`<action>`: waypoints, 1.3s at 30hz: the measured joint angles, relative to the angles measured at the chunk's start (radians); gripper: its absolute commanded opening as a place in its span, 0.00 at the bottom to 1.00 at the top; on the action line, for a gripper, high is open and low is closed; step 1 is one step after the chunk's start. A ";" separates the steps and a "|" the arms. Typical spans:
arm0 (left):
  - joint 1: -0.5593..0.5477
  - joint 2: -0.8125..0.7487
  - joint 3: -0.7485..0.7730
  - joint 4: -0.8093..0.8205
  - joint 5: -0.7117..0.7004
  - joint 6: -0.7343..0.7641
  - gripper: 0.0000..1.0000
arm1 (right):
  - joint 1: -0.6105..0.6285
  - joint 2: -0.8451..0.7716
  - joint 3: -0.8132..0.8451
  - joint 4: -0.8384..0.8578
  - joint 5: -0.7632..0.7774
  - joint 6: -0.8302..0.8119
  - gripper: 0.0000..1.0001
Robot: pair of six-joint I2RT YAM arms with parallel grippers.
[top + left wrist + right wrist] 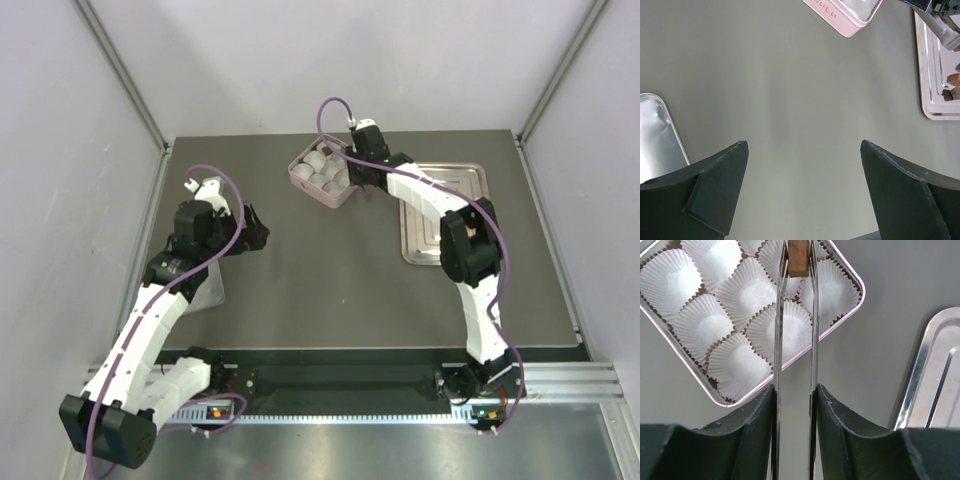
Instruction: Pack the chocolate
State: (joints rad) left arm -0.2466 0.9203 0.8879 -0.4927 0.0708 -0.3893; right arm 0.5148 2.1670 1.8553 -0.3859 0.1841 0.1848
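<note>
Dark table (300, 290) carried a steel tray (415, 245) and a pink box (837, 20) of white paper cups (715, 325); left gripper (804, 143) hung with jaws wide apart; right gripper (794, 389) was clamped on tweezers (777, 340), which pinched one brown chocolate (799, 260) over the box; other chocolate pieces (948, 94) lay in the tray.

I see a pink square box (837, 20) of white paper cups (715, 327) on the dark table (320, 290), a steel tray (472, 185) to its right, a second tray (660, 135) well left, and thin tweezers (778, 340) above the cups.
</note>
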 measured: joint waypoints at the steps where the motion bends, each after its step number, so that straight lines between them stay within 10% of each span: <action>1: 0.000 0.001 0.000 0.000 0.000 0.000 0.99 | 0.000 0.002 0.001 0.000 0.003 -0.002 0.39; 20: 0.000 0.007 0.000 0.000 0.000 0.000 0.99 | 0.000 -0.029 0.000 -0.009 0.025 -0.036 0.41; 39: -0.001 0.005 0.000 0.000 0.004 0.000 0.99 | -0.134 -0.715 -0.607 -0.120 0.043 0.039 0.41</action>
State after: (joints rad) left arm -0.2474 0.9249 0.8875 -0.4923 0.0750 -0.3897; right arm 0.3813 1.4525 1.2484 -0.5060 0.2276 0.2234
